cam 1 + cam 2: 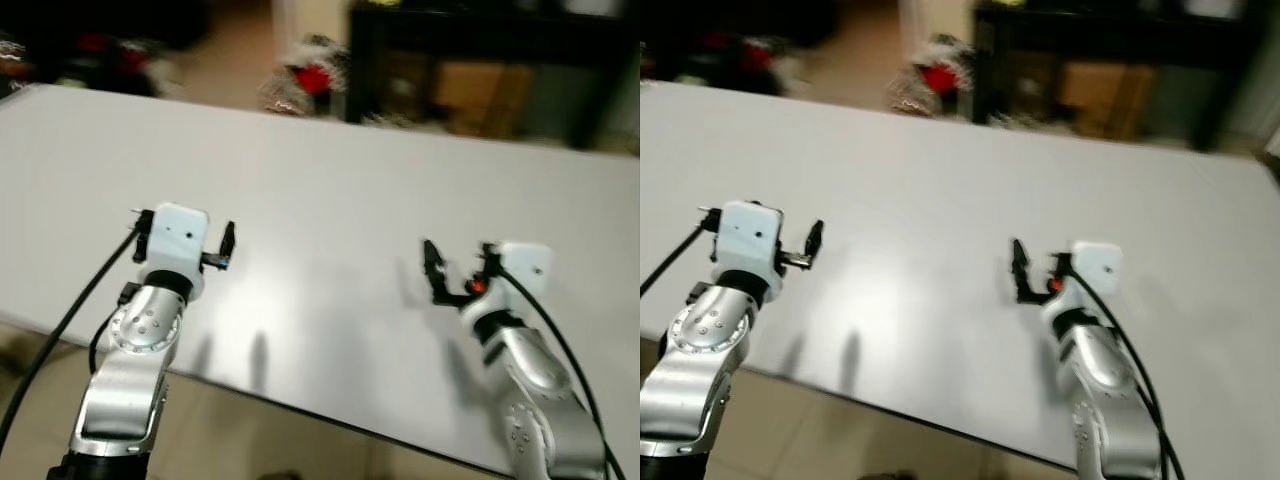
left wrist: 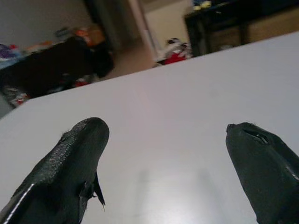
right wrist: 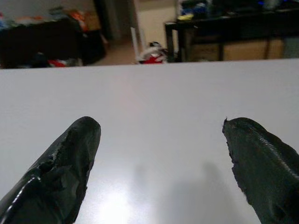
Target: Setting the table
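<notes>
Smooth white table (image 1: 330,200), black splayed jaws

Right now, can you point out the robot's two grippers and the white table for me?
left gripper (image 1: 183,243): left eye view, midway between its two black fingers.
right gripper (image 1: 458,262): left eye view, midway between its two black fingers.
white table (image 1: 330,170): left eye view, a bare part of its top.
</notes>
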`<state>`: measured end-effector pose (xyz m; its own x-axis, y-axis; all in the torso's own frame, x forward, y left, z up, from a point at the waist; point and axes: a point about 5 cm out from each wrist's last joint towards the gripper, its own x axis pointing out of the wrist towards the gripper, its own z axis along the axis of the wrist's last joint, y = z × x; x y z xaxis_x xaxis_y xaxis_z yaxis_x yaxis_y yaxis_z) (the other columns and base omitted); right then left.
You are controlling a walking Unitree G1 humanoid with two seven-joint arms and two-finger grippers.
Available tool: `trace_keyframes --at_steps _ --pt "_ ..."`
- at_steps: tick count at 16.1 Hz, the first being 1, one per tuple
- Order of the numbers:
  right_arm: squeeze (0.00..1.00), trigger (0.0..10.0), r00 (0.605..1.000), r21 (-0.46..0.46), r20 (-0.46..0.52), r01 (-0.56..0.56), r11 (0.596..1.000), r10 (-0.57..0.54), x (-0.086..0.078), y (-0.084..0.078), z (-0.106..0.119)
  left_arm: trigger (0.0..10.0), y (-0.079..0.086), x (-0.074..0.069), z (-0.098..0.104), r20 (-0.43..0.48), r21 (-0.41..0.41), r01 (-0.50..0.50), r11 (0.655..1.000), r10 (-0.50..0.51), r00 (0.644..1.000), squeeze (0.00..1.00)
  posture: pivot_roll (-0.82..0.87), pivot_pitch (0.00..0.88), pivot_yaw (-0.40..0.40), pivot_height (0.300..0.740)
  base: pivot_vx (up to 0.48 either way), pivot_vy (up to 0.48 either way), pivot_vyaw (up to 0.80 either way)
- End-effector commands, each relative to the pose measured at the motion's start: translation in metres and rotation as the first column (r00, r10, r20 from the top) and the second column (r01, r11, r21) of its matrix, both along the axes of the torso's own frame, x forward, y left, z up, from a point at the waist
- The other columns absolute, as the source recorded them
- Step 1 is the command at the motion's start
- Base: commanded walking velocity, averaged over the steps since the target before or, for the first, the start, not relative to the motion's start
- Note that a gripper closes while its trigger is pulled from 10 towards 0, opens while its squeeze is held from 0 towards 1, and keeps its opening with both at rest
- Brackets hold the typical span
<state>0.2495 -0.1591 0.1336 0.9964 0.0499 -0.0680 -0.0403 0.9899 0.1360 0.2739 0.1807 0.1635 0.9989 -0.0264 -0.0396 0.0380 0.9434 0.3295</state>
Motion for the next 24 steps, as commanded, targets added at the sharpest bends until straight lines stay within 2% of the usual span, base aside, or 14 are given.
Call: trace_keyframes --at_steps 1,2,3,4,5,6,7,11,15,24 --pt "1.0 10.0 1.0 0.019 0.013 -0.01 1.0 0.009 0.002 0.006 0.002 10.0 0.005 0.001 -0.001 -0.018 -0.009 -0.016 1.0 0.016 1.0 0.0 0.05 0.0 0.018 0.74 0.0 0.0 0.8" --pt "1.0 10.0 1.0 0.043 0.027 0.002 0.999 -0.003 0.002 0.006 0.005 10.0 0.004 0.002 -0.001 -0.02 -0.018 -0.017 1.0 0.016 1.0 0.0 0.05 0.0 0.017 0.74 0.0 0.0 0.0" --pt "1.0 10.0 1.0 0.01 0.007 0.011 1.0 -0.011 0.005 0.007 0.006 10.0 0.004 0.002 -0.002 -0.021 -0.019 -0.014 1.0 0.013 1.0 0.0 0.05 0.0 0.018 0.74 0.0 0.255 0.0" --pt "0.44 10.0 1.0 0.0 0.012 0.002 1.0 -0.002 0.006 0.008 0.007 10.0 0.004 0.002 -0.002 -0.023 -0.02 -0.013 1.0 0.013 1.0 0.0 0.05 0.0 0.016 0.74 0.0 0.326 0.0" --pt "0.0 10.0 1.0 -0.031 0.015 0.008 0.999 -0.007 0.006 0.007 0.006 10.0 0.003 0.002 -0.002 -0.024 -0.019 -0.012 1.0 0.012 1.0 0.0 0.05 0.0 0.015 0.74 0.0 0.349 0.0" --pt "0.0 10.0 0.998 -0.011 0.061 -0.026 1.0 0.026 0.006 0.01 0.009 10.0 0.003 0.002 -0.003 -0.026 -0.018 -0.011 1.0 0.011 1.0 0.0 0.05 0.0 0.014 0.74 0.0 0.36 0.0" --pt "0.0 10.0 0.998 -0.041 0.045 -0.033 0.999 0.035 0.006 0.01 0.007 10.0 0.003 0.002 -0.002 -0.026 -0.017 -0.009 1.0 0.009 1.0 0.0 0.06 0.0 0.012 0.74 0.0 0.36 0.0" --pt "0.0 10.0 0.999 0.027 0.008 -0.037 0.999 0.037 0.006 0.009 0.002 10.0 0.003 0.003 -0.001 -0.025 -0.011 -0.007 1.0 0.007 1.0 0.0 0.06 0.0 0.009 0.74 0.0 0.361 0.0" --pt "0.0 10.0 1.0 -0.016 0.001 -0.028 0.999 0.028 0.008 0.007 0.0 10.0 0.003 0.004 -0.001 -0.025 -0.009 -0.005 1.0 0.005 1.0 0.0 0.07 0.0 0.008 0.74 0.0 0.361 0.0" --pt "0.0 10.0 0.998 -0.004 -0.016 -0.053 0.999 0.053 0.013 0.014 -0.003 10.0 0.005 0.002 -0.001 -0.033 0.002 -0.012 1.0 0.012 0.999 0.0 0.08 0.0 0.0 0.74 0.0 0.361 0.0"
